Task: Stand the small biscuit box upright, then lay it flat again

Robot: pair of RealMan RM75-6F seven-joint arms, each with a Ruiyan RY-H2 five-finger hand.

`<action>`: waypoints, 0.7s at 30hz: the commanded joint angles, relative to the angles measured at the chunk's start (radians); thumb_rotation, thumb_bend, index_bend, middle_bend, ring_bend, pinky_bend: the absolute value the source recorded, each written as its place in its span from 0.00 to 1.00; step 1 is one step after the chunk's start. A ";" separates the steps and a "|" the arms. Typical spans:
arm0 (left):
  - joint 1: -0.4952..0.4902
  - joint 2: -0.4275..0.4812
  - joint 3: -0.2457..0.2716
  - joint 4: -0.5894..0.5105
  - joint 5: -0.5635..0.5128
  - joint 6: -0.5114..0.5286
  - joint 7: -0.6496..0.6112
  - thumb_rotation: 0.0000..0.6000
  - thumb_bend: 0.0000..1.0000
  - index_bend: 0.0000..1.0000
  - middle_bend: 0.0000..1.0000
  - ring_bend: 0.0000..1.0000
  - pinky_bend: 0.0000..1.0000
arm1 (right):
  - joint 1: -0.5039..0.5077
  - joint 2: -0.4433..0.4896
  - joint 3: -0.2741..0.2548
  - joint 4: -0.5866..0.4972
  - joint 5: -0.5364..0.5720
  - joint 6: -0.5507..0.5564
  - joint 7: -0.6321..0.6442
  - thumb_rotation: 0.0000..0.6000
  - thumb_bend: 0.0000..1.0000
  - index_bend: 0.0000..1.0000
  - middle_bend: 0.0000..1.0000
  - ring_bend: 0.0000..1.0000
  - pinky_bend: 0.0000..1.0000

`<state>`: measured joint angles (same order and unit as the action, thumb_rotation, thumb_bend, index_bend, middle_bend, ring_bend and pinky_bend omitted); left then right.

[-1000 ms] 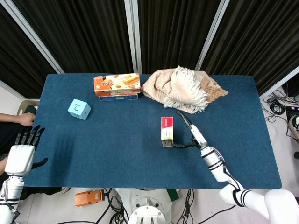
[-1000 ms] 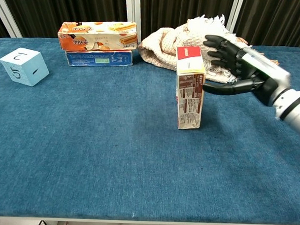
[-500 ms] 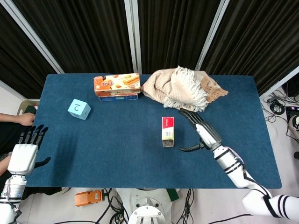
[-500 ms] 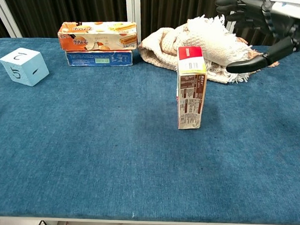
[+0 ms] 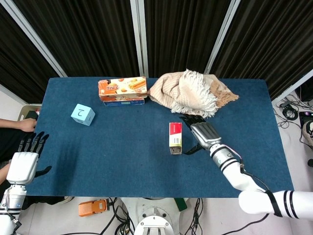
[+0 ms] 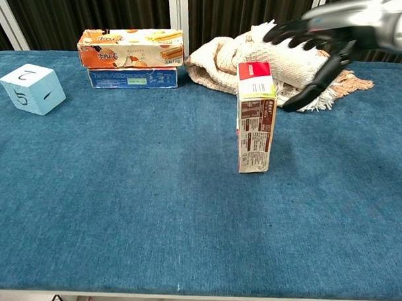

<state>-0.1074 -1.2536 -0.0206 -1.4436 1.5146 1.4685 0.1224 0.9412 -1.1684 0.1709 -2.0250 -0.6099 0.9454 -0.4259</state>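
Observation:
The small biscuit box stands upright on its narrow end near the middle of the blue table, red end panel on top. My right hand hovers just right of the box's top, fingers spread, holding nothing and apart from the box. My left hand stays off the table's near left corner, fingers spread and empty; the chest view does not show it.
A beige fringed cloth lies behind the box. Two stacked biscuit boxes sit at the back, left of the cloth. A pale blue cube rests at the left. A person's arm shows at the left edge.
My right hand let go of the standing box, lifted up and away, then swung back toward the box's top. The box has stayed upright. The left hand barely moved.

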 commanded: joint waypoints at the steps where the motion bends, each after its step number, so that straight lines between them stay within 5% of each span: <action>1: 0.002 -0.001 0.000 0.003 -0.002 0.001 -0.004 1.00 0.00 0.07 0.05 0.00 0.00 | 0.115 -0.058 0.000 -0.018 0.145 0.041 -0.130 0.83 0.06 0.00 0.01 0.00 0.00; 9: 0.008 -0.010 0.003 0.020 -0.005 0.005 -0.019 1.00 0.00 0.07 0.05 0.00 0.00 | 0.196 -0.155 -0.022 0.046 0.269 0.124 -0.251 0.84 0.07 0.02 0.11 0.05 0.00; 17: 0.008 -0.013 0.001 0.030 -0.007 0.004 -0.026 1.00 0.00 0.07 0.05 0.00 0.00 | 0.187 -0.203 -0.024 0.089 0.233 0.181 -0.253 0.96 0.26 0.37 0.35 0.33 0.20; 21: 0.006 -0.013 0.001 0.028 -0.007 0.001 -0.022 1.00 0.00 0.07 0.05 0.00 0.00 | 0.156 -0.201 -0.017 0.094 0.166 0.185 -0.206 0.96 0.28 0.43 0.39 0.37 0.27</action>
<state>-0.1015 -1.2666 -0.0200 -1.4159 1.5079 1.4697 0.1001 1.1131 -1.3694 0.1497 -1.9346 -0.4169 1.1269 -0.6557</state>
